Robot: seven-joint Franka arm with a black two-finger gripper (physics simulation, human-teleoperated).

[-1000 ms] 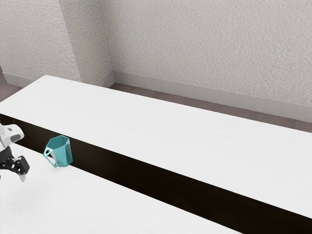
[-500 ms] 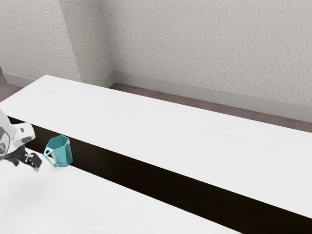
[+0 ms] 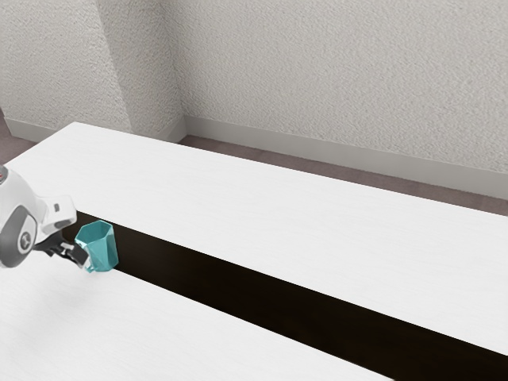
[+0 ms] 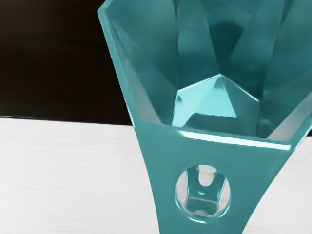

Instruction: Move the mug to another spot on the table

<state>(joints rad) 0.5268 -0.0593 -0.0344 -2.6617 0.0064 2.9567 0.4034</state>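
Observation:
A teal faceted mug [image 3: 99, 242] stands upright at the back edge of the near white tabletop [image 3: 159, 333], at the exterior view's left. Its handle faces my gripper [image 3: 71, 254], which sits right at that handle with its black fingers open and low over the table. In the wrist view the mug [image 4: 214, 87] is very close under my hand: I look into its open mouth, and its handle with a round hole [image 4: 202, 197] lies nearest the camera.
A dark strip [image 3: 262, 294] runs behind the mug between the near white surface and a wider white surface [image 3: 317, 222] beyond. A textured wall and floor lie at the back. The near surface stretches toward the exterior view's right.
My hand has moved toward the exterior view's right and slightly up, from well short of the mug to right at its handle. The mug has stayed where it was.

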